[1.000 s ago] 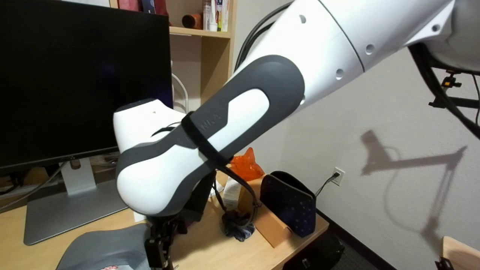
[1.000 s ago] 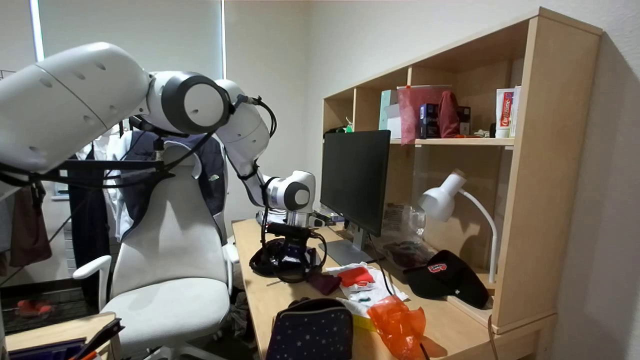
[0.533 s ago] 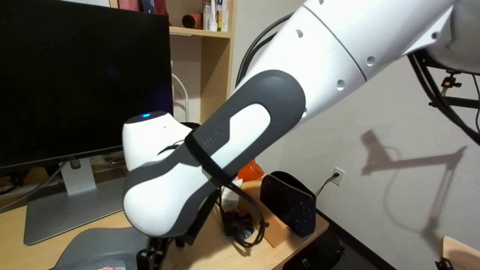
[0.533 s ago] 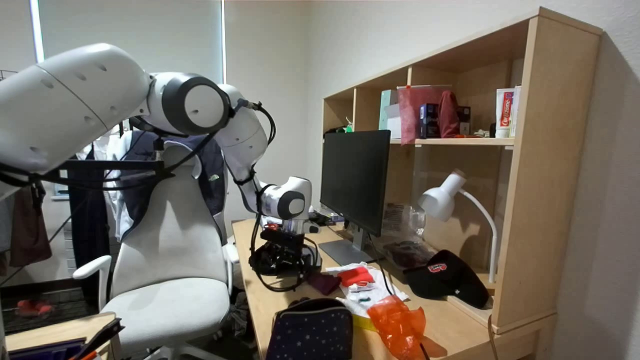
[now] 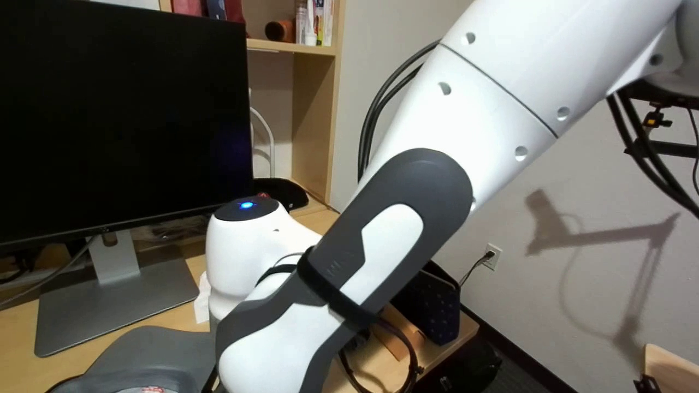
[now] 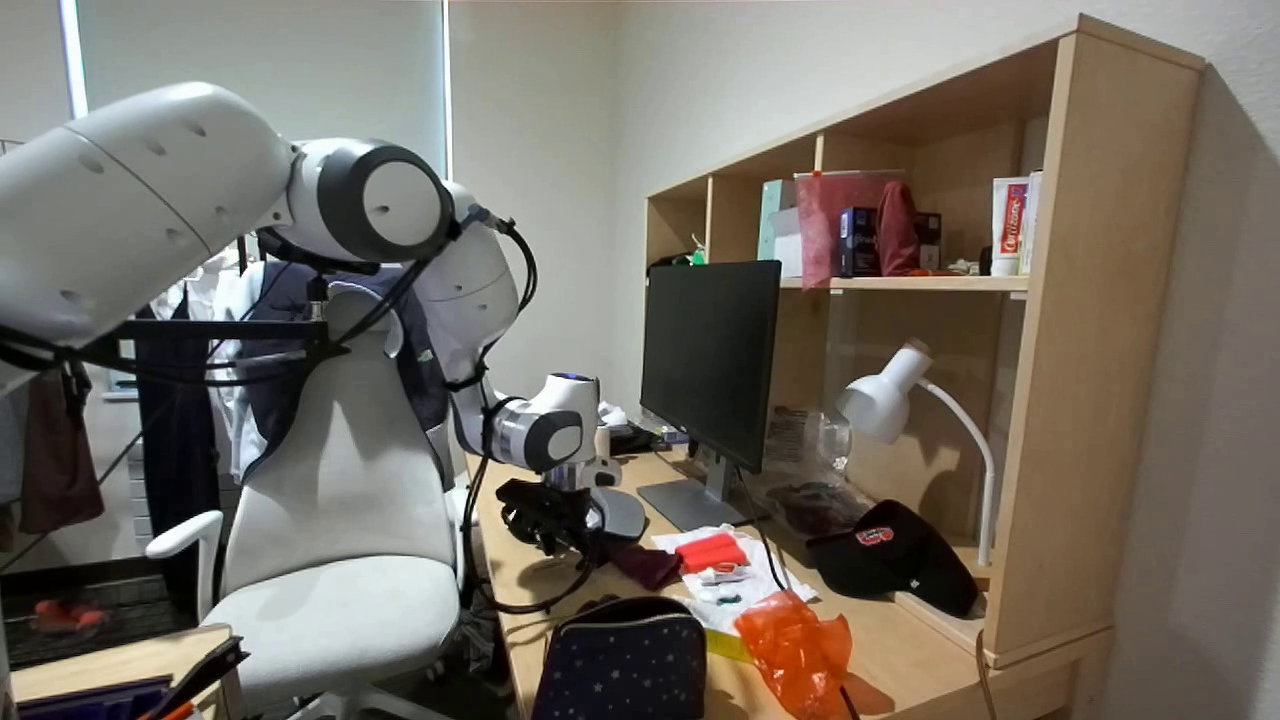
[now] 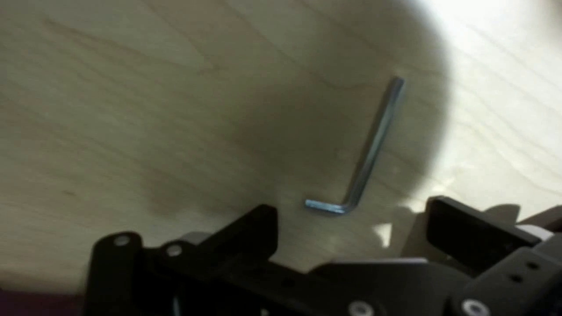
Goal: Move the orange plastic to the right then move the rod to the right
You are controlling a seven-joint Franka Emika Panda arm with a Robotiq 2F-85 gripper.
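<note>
Currently, rod (image 7: 373, 147): on the desk (image 7: 153, 109).
Gripper (image 7: 352, 219): spread wide; I see room either side of the bend.
Orange plastic (image 6: 795, 650): near the desk's edge.

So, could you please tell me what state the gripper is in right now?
Gripper: open, holding nothing; the rod lies on the desk.

We seem to be in a home study or an office: a desk (image 6: 890, 640) with monitor (image 6: 710, 360) and lamp (image 6: 882, 402), shelves (image 6: 930, 284) on the right, a desk chair (image 6: 330, 590) and hanging clothes (image 6: 178, 440) on the left.
</note>
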